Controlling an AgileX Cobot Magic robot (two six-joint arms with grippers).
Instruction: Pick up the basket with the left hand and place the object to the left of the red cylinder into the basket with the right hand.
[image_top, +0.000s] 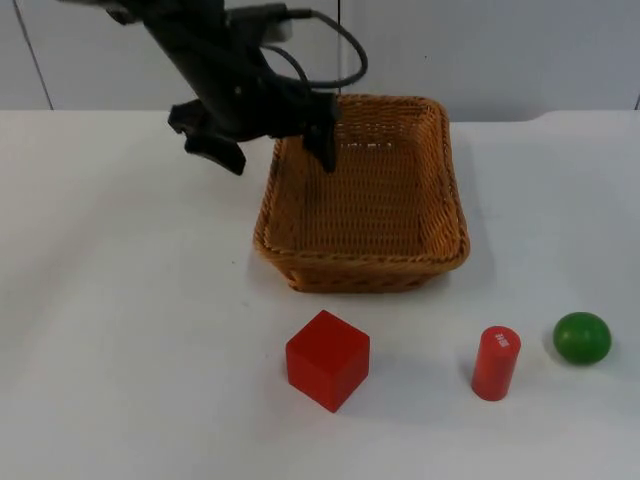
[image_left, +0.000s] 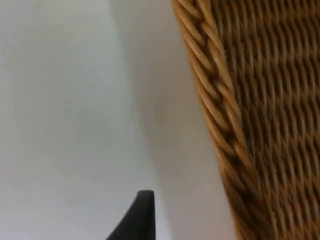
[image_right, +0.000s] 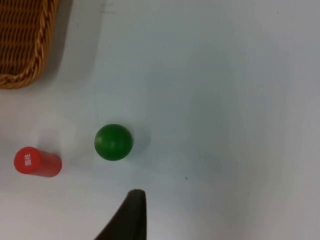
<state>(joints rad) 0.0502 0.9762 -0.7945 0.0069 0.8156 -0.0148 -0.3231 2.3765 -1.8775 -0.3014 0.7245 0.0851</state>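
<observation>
Left claw (image_top: 280, 150) straddles woven wicker basket (image_top: 365, 262) rim.

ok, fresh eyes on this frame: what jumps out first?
The wicker basket at the table's middle back, with the left gripper straddling its left rim, jaws open, one inside and one outside. Then the front row: red cube, red cylinder to its right, green ball furthest right. The right gripper hangs above the table near the ball.
</observation>
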